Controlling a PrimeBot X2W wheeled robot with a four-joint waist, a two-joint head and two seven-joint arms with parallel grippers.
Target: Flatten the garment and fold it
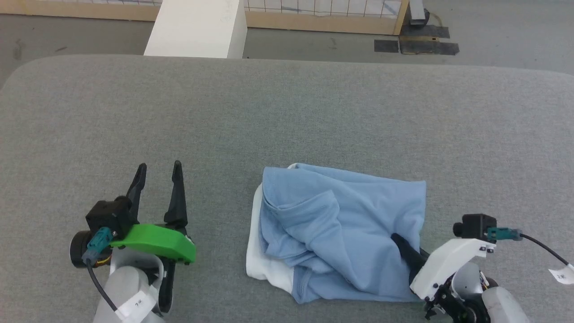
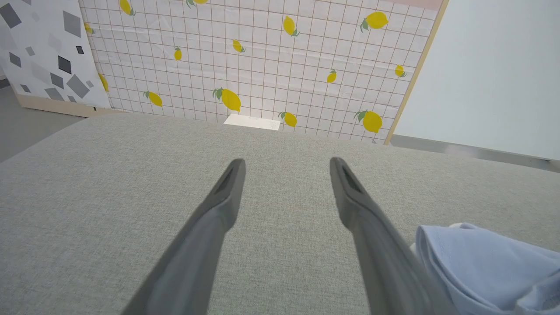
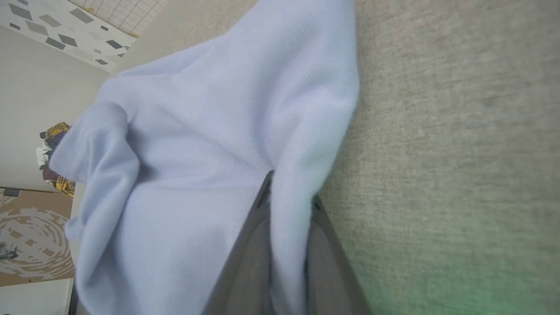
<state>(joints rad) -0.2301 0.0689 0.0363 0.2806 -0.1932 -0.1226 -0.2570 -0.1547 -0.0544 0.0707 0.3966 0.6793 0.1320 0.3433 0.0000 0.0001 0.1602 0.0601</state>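
Observation:
The garment (image 1: pixel 336 231), a light blue T-shirt with a white part at its left side, lies bunched in a rumpled heap on the grey table (image 1: pixel 287 116). My right gripper (image 1: pixel 397 240) reaches into its lower right part, and in the right wrist view the two fingers pinch a ridge of the blue cloth (image 3: pixel 288 205). My left gripper (image 1: pixel 158 172) stands open over bare table well left of the shirt, holding nothing. The left wrist view shows its spread fingers (image 2: pixel 227 192) and an edge of the garment (image 2: pixel 481 267) at the lower right.
A white block (image 1: pixel 197 27) stands beyond the table's far edge, in front of a wood-framed lemon-print panel (image 2: pixel 262 65). Grey floor lies past the table's rounded far corners. Bare grey cloth surrounds the shirt on all sides.

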